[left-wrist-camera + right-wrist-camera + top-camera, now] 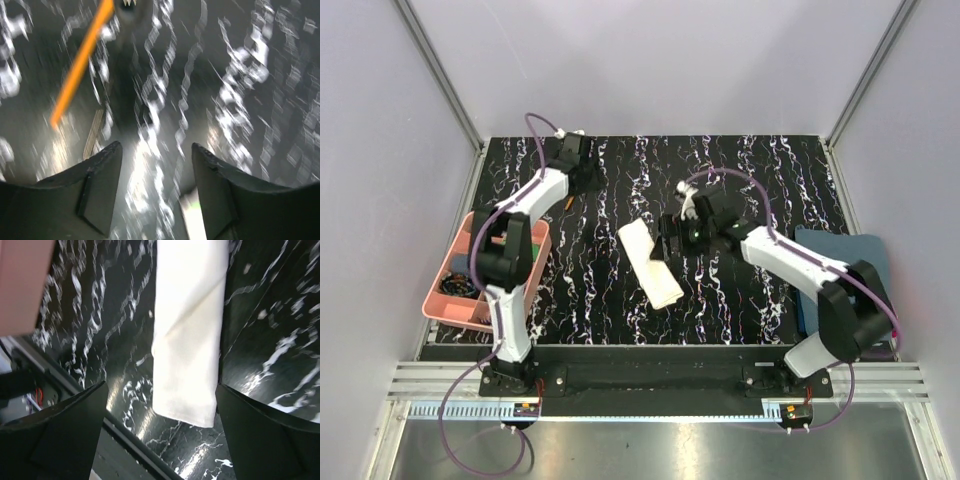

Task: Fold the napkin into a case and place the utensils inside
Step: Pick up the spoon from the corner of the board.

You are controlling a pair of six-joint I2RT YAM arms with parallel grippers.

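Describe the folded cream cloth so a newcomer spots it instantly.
On the black white-veined table, near its centre, lies the folded cream cloth, a narrow slanted strip. It is the only pale fabric: the towel at the right edge is dark blue-grey, the tray at left pink.

Left arm (pixel 525 205) is folded at the elbow, wrist reaching far and forward; left gripper (pixel 156 150) has its jaws parted. Right arm (pixel 790 255) stretches inward toward the middle. Right gripper (pixel 161 386) points down, jaws spread wide.
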